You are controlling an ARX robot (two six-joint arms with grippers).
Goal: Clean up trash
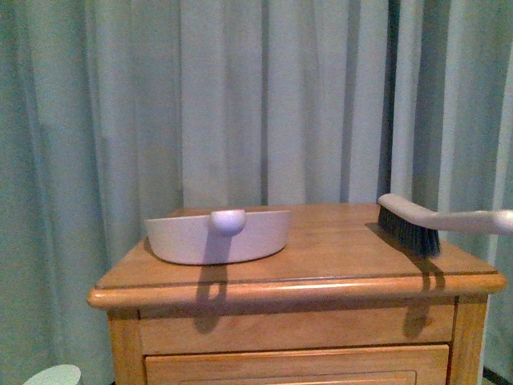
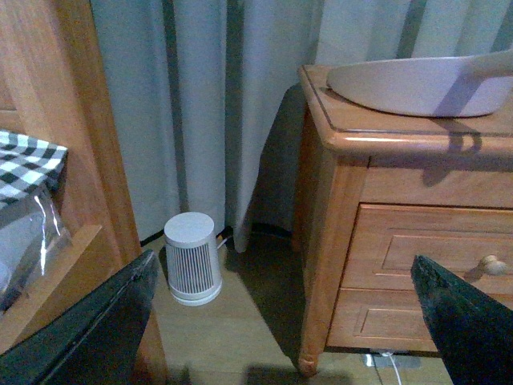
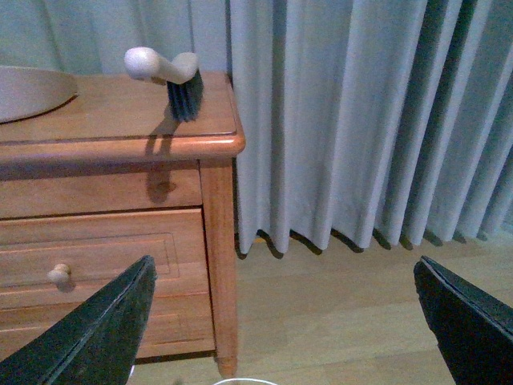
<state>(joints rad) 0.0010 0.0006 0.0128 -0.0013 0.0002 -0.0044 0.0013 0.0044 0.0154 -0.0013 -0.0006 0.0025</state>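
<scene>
Currently left hand (image 2: 284, 261), right hand (image 3: 283, 261) both spread wide, empty, touching nothing; dustpan (image 1: 216, 239), brush (image 1: 413, 226) on cabinet (image 1: 337, 245).

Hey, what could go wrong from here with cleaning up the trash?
No trash shows in any view, so a sweep could start blind. The brush rests propped on its bristles near the cabinet's right edge; a clumsy grab by the right end effector might knock it off. The left end effector, open and low, could bump the white ribbed canister on the floor.

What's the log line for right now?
left gripper open | right gripper open | dustpan and brush on cabinet | trash unseen
</scene>
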